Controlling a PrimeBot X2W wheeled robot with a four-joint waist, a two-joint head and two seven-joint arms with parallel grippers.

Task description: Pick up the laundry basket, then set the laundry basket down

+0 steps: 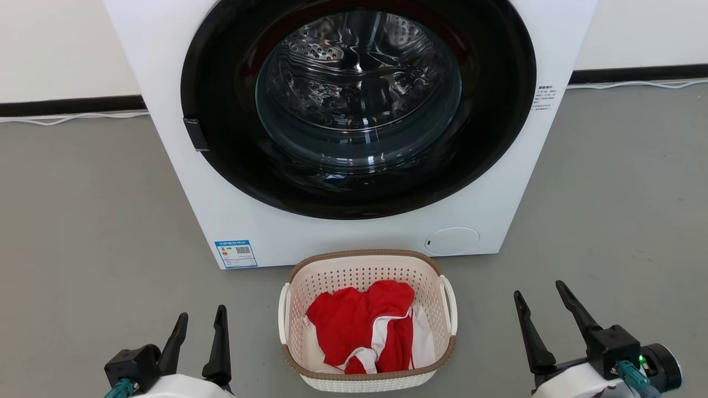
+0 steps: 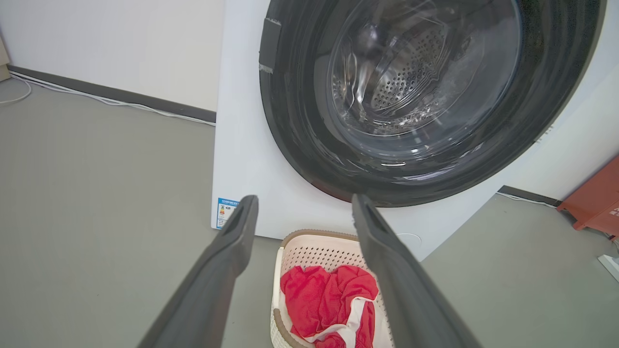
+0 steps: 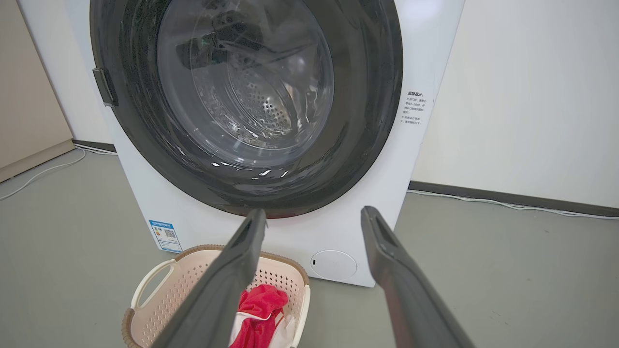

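Jaws spread wide and empty on both the left gripper (image 1: 202, 311) and the right gripper (image 1: 538, 288), each hanging clear of everything. Laundry basket (image 1: 362, 273) sits on the grey floor (image 1: 83, 221) between them, untouched, just in front of the white washer (image 1: 232, 221). Red-and-white cloth (image 1: 359, 326) lies bunched inside the basket; both white side handles are free.

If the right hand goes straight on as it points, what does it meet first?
The right hand would probably meet the washer just below its door, though depth is unclear. The basket lies low to its left, off that line.
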